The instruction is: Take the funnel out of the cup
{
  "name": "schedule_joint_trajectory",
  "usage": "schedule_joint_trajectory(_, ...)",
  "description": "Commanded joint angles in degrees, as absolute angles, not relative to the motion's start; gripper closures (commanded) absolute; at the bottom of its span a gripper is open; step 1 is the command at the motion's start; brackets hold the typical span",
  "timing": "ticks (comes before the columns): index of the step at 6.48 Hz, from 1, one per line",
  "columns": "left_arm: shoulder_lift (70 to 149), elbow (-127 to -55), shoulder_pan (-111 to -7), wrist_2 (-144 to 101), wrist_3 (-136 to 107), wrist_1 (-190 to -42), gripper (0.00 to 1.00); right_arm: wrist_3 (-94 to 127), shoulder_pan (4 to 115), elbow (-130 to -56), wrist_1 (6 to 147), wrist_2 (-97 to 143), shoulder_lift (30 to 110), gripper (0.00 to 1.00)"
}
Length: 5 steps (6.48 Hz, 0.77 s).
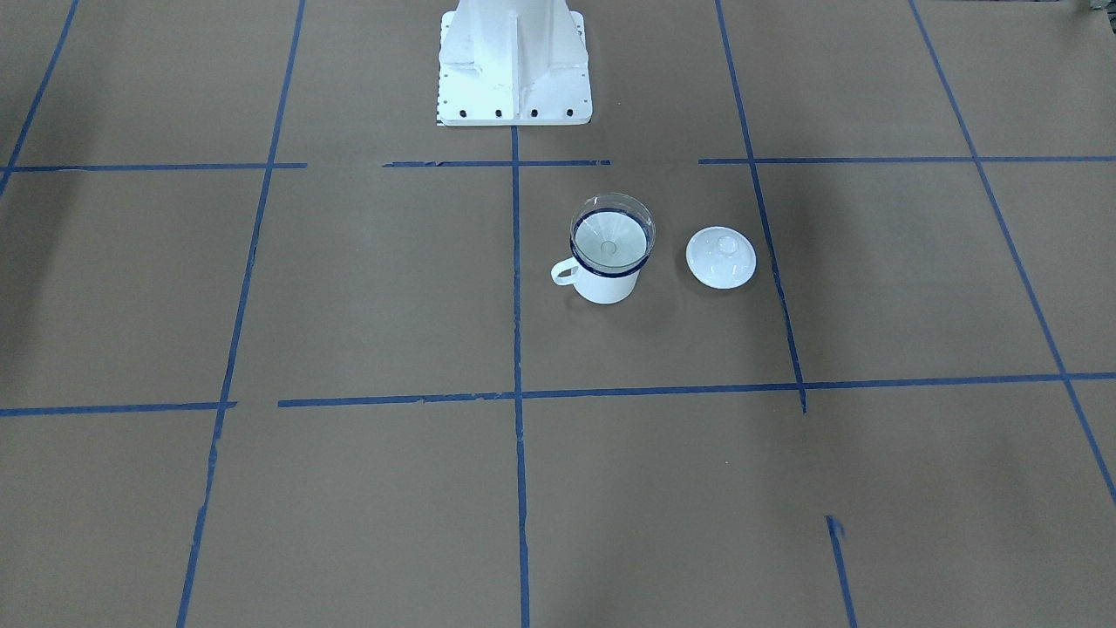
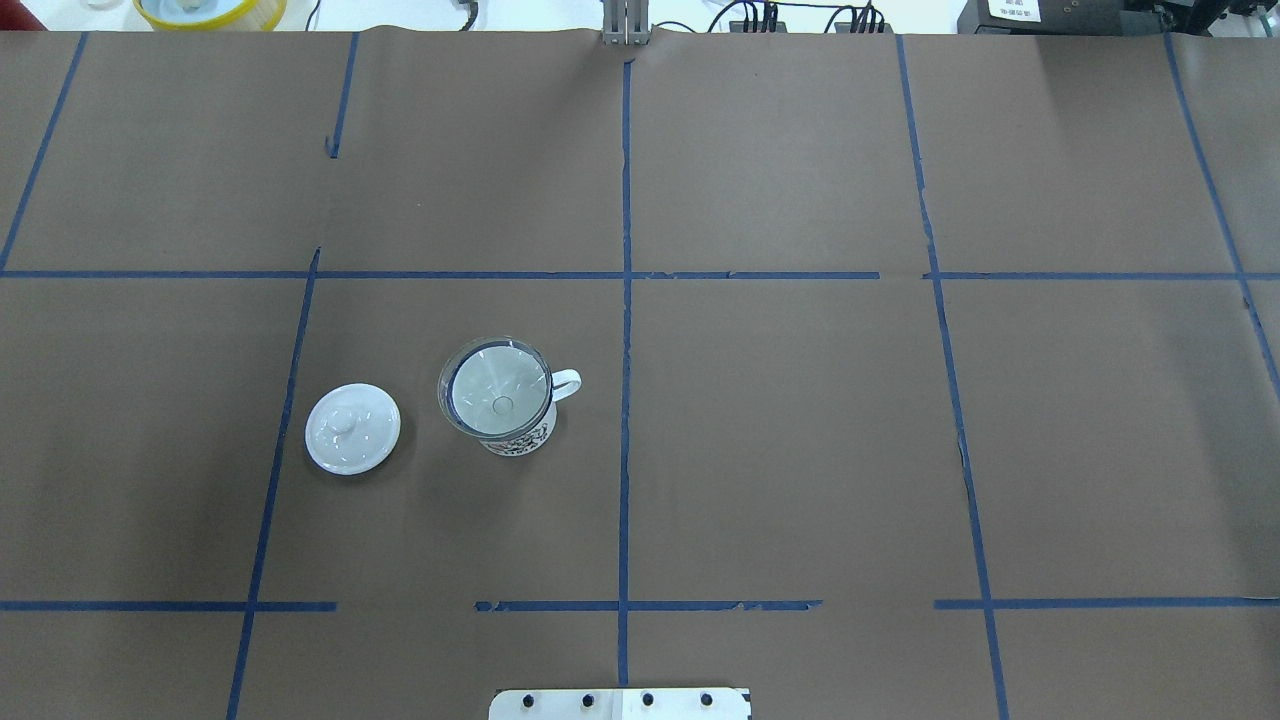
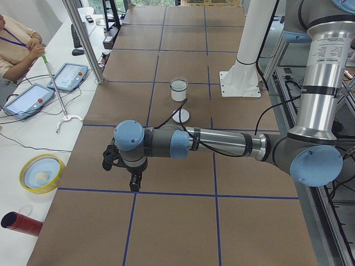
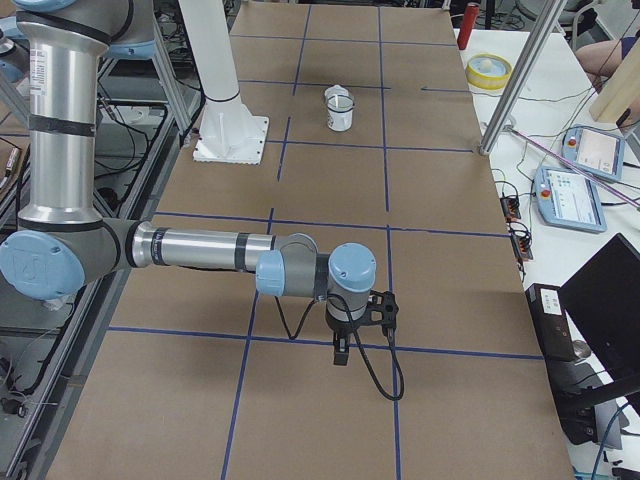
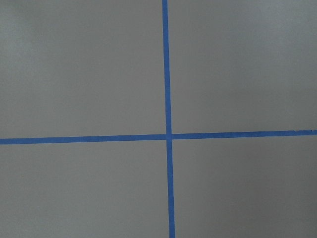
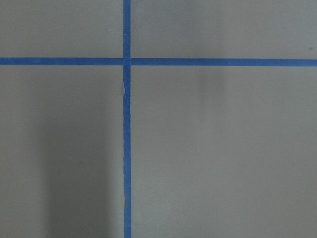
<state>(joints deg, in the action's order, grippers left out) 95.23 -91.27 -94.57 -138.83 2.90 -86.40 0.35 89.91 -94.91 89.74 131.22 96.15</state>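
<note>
The clear funnel [image 1: 610, 228] sits upright in the white cup [image 1: 604, 281] with a dark blue rim, its handle toward the table's centre line. Both show in the overhead view, the funnel [image 2: 497, 388] inside the cup [image 2: 520, 440], on the robot's left half. The cup is small in the left side view [image 3: 178, 91] and the right side view [image 4: 340, 112]. My left gripper [image 3: 133, 183] hangs over the table's left end, far from the cup. My right gripper [image 4: 341, 352] hangs over the right end. I cannot tell whether either is open. The wrist views show only paper and tape.
A white knobbed lid [image 2: 352, 428] lies flat beside the cup, on the side away from its handle. The white robot base [image 1: 513, 70] stands behind the cup. A yellow bowl [image 3: 41, 173], tablets and a seated operator [image 3: 16, 47] are along the far side table.
</note>
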Motion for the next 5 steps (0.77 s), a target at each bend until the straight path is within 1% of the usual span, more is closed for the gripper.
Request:
schedule_joint_trajectory(1,95.4,-91.3,-94.5,-138.0,3.2,-86.1,0.00,0.4,89.9,-94.9,89.7,131.2,96.2,0.00)
schedule_joint_trajectory(4,94.8,-90.4,-94.5,-138.1,2.9,-87.7,0.00,0.4,89.9,-94.9,89.7,131.2,96.2,0.00)
schedule_joint_trajectory(5,93.4,-90.5,-92.1,-138.4,2.7,-93.3,0.00,0.4,89.9,-94.8,89.7,131.2,96.2,0.00)
